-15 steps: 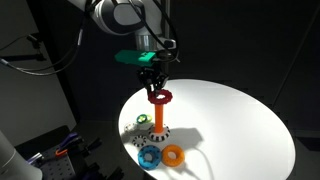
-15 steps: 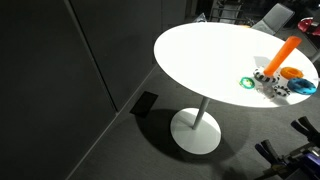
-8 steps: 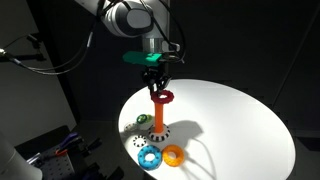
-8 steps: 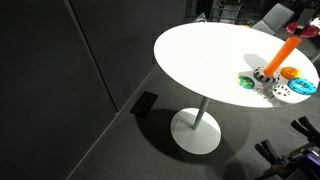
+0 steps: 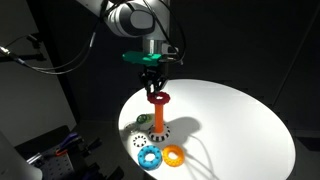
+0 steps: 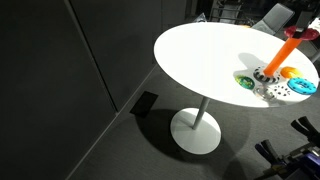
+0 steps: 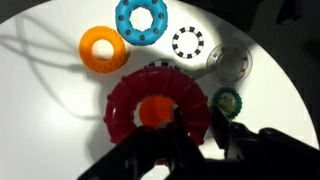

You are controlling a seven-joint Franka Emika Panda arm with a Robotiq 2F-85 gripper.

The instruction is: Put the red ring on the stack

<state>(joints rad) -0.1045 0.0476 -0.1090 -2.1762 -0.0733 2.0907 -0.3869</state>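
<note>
The red ring [image 5: 159,98] sits level over the top of the upright orange peg of the stack [image 5: 159,117], held by my gripper [image 5: 153,84], which comes down from above and is shut on the ring's rim. In the wrist view the red ring [image 7: 150,100] surrounds the orange peg top [image 7: 155,110], and my gripper [image 7: 195,122] pinches the ring's near side. In an exterior view the ring [image 6: 291,34] caps the tilted-looking peg [image 6: 280,52] at the table's far right.
Loose on the round white table [image 5: 240,120] near the stack's base: an orange-yellow ring [image 5: 174,155], a blue ring [image 5: 150,156], a green ring [image 5: 141,121], a black-and-white patterned disc [image 7: 189,43] and a clear disc [image 7: 229,62]. Dark clutter lies beyond the table's edge [image 5: 50,150].
My gripper has shifted the red ring slightly sideways and down over the peg's top.
</note>
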